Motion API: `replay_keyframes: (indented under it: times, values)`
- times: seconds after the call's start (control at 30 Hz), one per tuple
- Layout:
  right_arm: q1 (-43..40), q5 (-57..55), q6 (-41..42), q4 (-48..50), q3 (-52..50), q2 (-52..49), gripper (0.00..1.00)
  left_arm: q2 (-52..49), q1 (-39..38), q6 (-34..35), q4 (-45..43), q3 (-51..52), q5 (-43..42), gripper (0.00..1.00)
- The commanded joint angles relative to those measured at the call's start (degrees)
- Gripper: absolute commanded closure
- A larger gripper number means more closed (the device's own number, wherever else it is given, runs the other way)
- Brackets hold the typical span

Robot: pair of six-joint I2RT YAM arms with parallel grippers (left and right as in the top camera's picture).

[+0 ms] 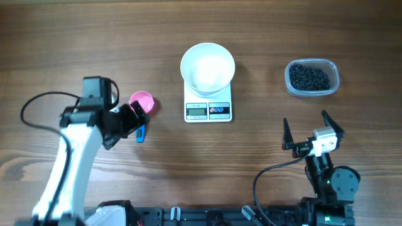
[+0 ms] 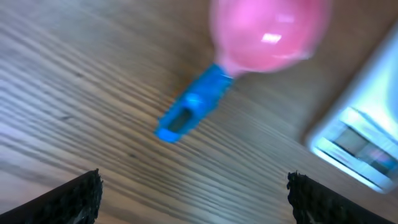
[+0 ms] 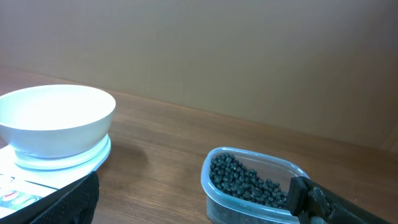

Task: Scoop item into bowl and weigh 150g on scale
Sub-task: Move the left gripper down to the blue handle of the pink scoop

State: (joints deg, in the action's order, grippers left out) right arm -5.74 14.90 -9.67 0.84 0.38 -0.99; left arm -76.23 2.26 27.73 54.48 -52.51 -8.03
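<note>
Pink plastic scoop (image 1: 141, 100) lying flat on the bench (image 1: 63, 37), blue handle (image 1: 141, 133) pointing back toward the robot, just left of the scale (image 1: 208, 110). Handy there for the left gripper (image 2: 196, 198), hovering right above the handle with jaws spread wide and clamped on nothing. Probably lining up to straddle the handle before closing.

White bowl (image 1: 208, 66) seated centred on the scale platform, empty by the look of it. Placed there, presumably, so as to read the weight while filling. Display facing the robot, digits too small to read.

Over on the other side, right gripper (image 1: 306, 123) held well up near the front edge of the bench, jaws likewise fully apart, holding nothing, well clear of the tub (image 1: 333, 80). Likely waiting, perhaps to steady the tub during scooping.

As for the item (image 1: 309, 76): a dark grainy heap of tiny round black beads, faintly glossy, loosely piled inside the clear rounded-rectangular tub to the right of the scale, well apart from the bowl. Sitting below the tub's rim in the right wrist view. None in the bowl or the scoop yet. Loose and free-rolling by appearance, so apt to spill from a tilted scoop.
</note>
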Motion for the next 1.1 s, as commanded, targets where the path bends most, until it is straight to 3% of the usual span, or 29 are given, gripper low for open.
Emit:
replay_keyframes:
  times: [0.0, 0.37, 0.53, 0.57, 0.63, 0.73, 0.87, 1.07]
  values:
    - [-0.2, -0.7, 0.7, 0.2, -0.1, 0.4, 0.01, -6.9, -0.1, 2.2, -1.3, -0.2, 6.5, 0.0]
    - [-0.2, -0.7, 0.7, 0.2, -0.1, 0.4, 0.0, -12.0, -0.1, -14.2, -9.1, -0.1, -5.0, 0.03]
    - [-0.2, -0.7, 0.7, 0.2, -0.1, 0.4, 0.0, -12.0, -0.1, -15.4, -8.9, 1.7, -5.0, 0.14]
    - [-0.2, -0.7, 0.7, 0.2, -0.1, 0.4, 0.0, -12.0, -0.1, -15.6, -8.9, 2.3, -5.0, 0.14]
    - [-0.2, -0.7, 0.7, 0.2, -0.1, 0.4, 0.0, -12.0, -0.1, -15.8, -10.0, 3.6, -5.0, 0.05]
    - [-0.2, -0.7, 0.7, 0.2, -0.1, 0.3, 0.0, -12.0, -0.1, -15.8, -11.9, 5.4, -5.0, 0.05]
    - [-0.2, -0.7, 0.7, 0.2, -0.1, 0.3, 0.0, -12.0, -0.1, -15.7, -12.9, 5.6, -5.0, 0.18]
    - [-0.2, -0.7, 0.7, 0.2, -0.1, 0.3, 0.0, -12.0, -0.1, -15.5, -13.1, 5.7, -5.0, 0.22]
